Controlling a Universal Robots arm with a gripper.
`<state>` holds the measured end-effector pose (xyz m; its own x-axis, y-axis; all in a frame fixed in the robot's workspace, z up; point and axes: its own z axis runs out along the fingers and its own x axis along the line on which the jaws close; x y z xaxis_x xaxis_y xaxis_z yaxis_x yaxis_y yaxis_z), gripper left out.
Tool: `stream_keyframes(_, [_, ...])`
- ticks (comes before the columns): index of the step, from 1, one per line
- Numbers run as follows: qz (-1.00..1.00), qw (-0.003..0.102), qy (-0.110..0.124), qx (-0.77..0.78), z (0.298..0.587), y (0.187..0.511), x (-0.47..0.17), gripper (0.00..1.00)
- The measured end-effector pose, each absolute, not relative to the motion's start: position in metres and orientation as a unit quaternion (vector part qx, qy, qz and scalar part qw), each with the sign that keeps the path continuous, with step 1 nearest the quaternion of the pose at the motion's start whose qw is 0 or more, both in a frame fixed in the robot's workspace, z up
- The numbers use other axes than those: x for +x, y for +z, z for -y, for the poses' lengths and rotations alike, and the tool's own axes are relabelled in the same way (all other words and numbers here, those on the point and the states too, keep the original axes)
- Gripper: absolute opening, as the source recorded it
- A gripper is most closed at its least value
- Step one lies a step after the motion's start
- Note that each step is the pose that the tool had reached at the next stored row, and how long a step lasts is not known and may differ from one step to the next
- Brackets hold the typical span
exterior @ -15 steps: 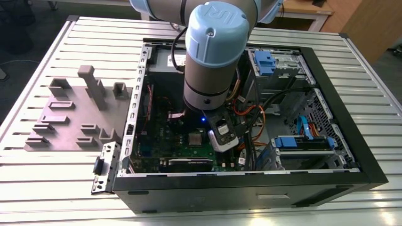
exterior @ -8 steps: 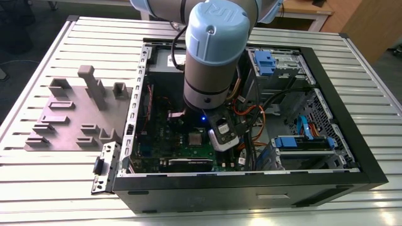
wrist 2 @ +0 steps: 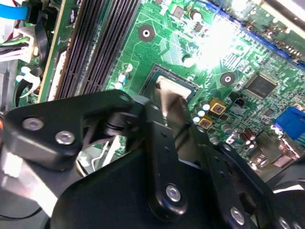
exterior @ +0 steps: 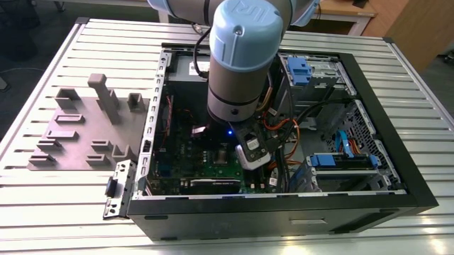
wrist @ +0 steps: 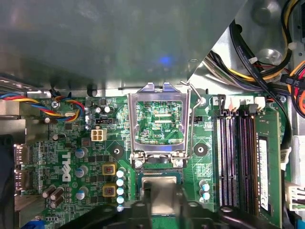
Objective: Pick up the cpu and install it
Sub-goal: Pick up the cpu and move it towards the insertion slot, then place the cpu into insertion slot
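The cpu (wrist: 160, 191) (wrist 2: 170, 93), a small silver-grey square, lies level over the dark socket (wrist 2: 157, 72) on the green motherboard (wrist: 95, 157) (wrist 2: 157, 47). My gripper (wrist: 161, 201) (wrist 2: 172, 112) is low over it, with a black finger along each of two opposite edges, and is still closing on the chip. The silver socket frame (wrist: 132, 124) is flipped open and stands up beside the socket, its lever raised. In the exterior view the arm reaches down into the open computer case, and the gripper (exterior: 248, 155) is just above the board (exterior: 212, 159).
Black memory slots (wrist: 233, 157) (wrist 2: 95, 47) run beside the socket. Bundled cables (wrist: 267, 57) and a fan lead (wrist: 62, 107) lie near the board. The case walls (exterior: 383, 106) and blue-tabbed drive cages (exterior: 298, 69) hem the arm in. A grey fixture plate (exterior: 85, 133) sits on the table outside.
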<state>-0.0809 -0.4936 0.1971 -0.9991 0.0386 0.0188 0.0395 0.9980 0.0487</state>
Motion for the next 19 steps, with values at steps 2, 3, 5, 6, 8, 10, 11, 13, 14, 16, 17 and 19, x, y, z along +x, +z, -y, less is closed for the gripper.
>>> stream_keyframes(2, [0.999,0.009,-0.025,-0.020,0.4936,0.1975,-0.0809,0.27])
stream_keyframes(3, [0.999,0.009,-0.025,-0.020,0.4936,0.1976,-0.0809,0.21])
stream_keyframes(5, [0.999,0.009,-0.025,-0.020,0.4936,0.1979,-0.0809,0.15])
stream_keyframes(6, [0.999,0.009,-0.025,-0.020,0.4936,0.1979,-0.0809,0.11])
stream_keyframes(8, [0.999,0.009,-0.025,-0.020,0.4936,0.1979,-0.0809,0.11])
stream_keyframes(10, [0.999,0.009,-0.025,-0.020,0.4936,0.1980,-0.0809,0.11])
stream_keyframes(11, [0.999,0.009,-0.025,-0.020,0.4936,0.1980,-0.0809,0.11])
stream_keyframes(13, [0.999,0.009,-0.025,-0.019,0.4936,0.1985,-0.0809,0.11])
stream_keyframes(14, [0.999,0.009,-0.025,-0.020,0.4936,0.1986,-0.0809,0.11])
stream_keyframes(16, [0.999,0.009,-0.025,-0.020,0.4936,0.1986,-0.0809,0.11])
stream_keyframes(17, [0.999,0.009,-0.025,-0.020,0.4936,0.1986,-0.0809,0.11])
stream_keyframes(19, [0.999,0.009,-0.025,-0.020,0.4936,0.1987,-0.0809,0.11])
